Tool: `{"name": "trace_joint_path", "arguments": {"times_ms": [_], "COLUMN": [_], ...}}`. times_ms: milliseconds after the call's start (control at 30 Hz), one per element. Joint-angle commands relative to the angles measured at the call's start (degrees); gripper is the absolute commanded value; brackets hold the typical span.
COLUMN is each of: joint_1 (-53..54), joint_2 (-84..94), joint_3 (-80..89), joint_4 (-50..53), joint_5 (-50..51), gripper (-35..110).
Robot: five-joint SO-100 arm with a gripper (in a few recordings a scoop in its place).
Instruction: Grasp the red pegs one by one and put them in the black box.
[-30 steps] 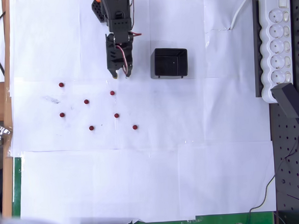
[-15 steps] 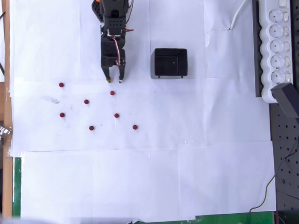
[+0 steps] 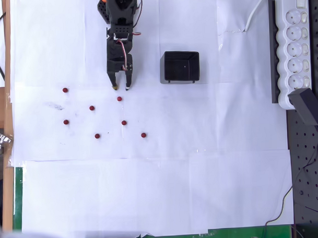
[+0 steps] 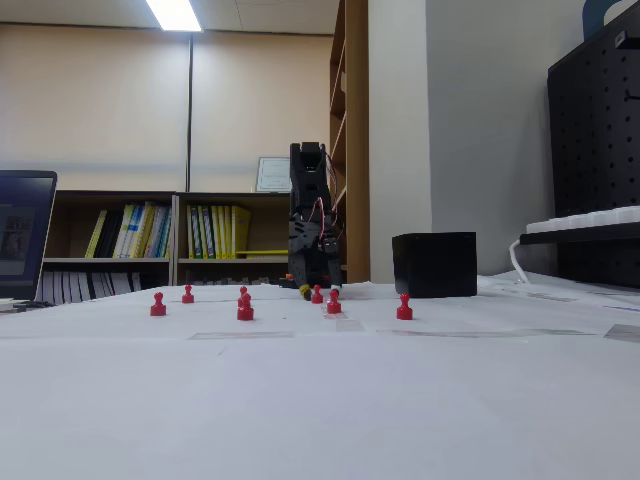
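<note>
Several small red pegs lie scattered on the white paper in the overhead view, left of centre; the nearest peg sits just below my gripper. The gripper is open, fingers pointing down the picture, with nothing between them. The other pegs, such as one at the far left and one at the lower right, lie further off. The black box stands to the right of the gripper. In the fixed view the gripper hangs low behind a peg, and the black box is on the right.
A white power strip with a black adapter runs along the right edge of the overhead view. White paper covers the table. A laptop stands at the left of the fixed view.
The gripper has swung left, away from the box, and reached slightly further out toward the nearest peg. It has stayed open. The pegs have not moved.
</note>
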Motion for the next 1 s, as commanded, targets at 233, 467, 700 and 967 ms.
{"name": "trace_joint_path", "arguments": {"times_ms": [233, 467, 700, 967], "joint_1": [0.7, 0.9, 0.8, 0.7], "joint_2": [8.1, 11.6, 12.4, 12.5], "joint_3": [8.3, 11.4, 12.0, 12.0], "joint_4": [-2.8, -2.9, -2.8, -2.9], "joint_5": [-0.7, -0.6, -0.4, -0.5], "gripper": [14, 14, 14, 13]}}
